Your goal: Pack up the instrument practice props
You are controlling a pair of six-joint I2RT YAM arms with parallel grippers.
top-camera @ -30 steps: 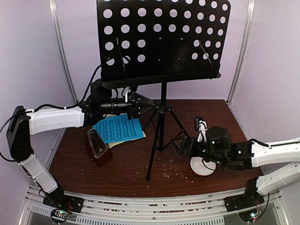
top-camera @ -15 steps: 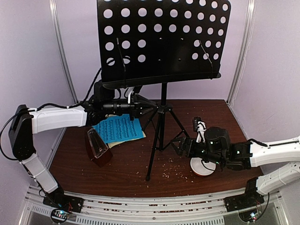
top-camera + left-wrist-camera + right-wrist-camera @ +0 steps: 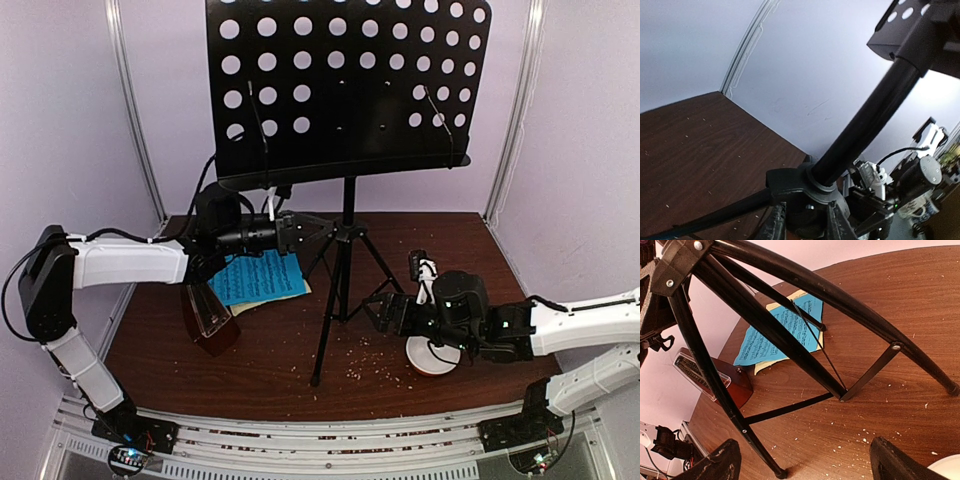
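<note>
At the tripod hub, table centre: L gripper [image 3: 804, 227] is clamped on the music stand [image 3: 345, 90] collar, fingers [image 3: 774, 225] either side. R gripper [image 3: 807, 465] stands wide apart, holding nothing, at 4 o'clock of the legs. Steady the hub w/ L and bring R to a leg brace; the desk looks top-heavy, so don't tilt. Sheets [image 3: 258, 278] lie at 10 o'clock, metronome [image 3: 208, 315] at 9.

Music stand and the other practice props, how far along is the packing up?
Done: nothing looks packed. In hand: the left gripper is clamped on the hub of the black tripod music stand, upright with legs spread; the right gripper is open near its legs. Left: the stand, the pale yellow and bright blue music sheets and the small brown pyramid metronome, all on the brown table.
</note>
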